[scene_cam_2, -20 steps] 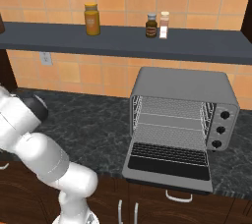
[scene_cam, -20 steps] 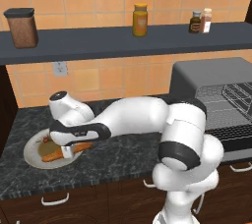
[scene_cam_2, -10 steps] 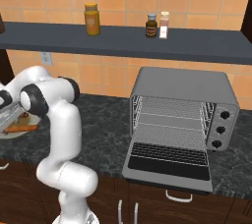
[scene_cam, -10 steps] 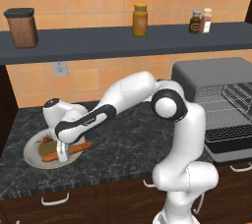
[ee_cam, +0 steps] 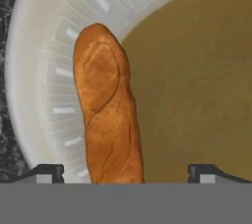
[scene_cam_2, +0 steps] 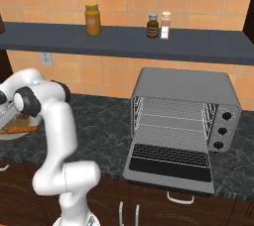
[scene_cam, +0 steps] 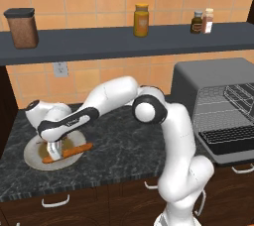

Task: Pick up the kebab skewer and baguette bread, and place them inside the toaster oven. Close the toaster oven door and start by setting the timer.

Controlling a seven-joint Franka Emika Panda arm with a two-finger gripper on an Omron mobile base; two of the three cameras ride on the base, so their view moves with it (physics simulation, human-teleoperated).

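The baguette bread lies on a round plate, long and orange-brown, running from the rim toward the middle. My gripper hangs just above it, open, one fingertip on each side of the loaf, nothing gripped. From the base, the gripper stands over the baguette on the plate at the counter's left end. The toaster oven stands at the right, its door folded down flat and a wire rack inside. The kebab skewer is hidden.
A dark shelf above the counter carries a brown canister, an orange jar and two small bottles. Dark stone counter lies between plate and oven. A wall outlet sits behind the plate.
The arm has unfolded, its elbow swinging up while the hand stayed over the plate. The gripper has shifted left along the baguette, still open.
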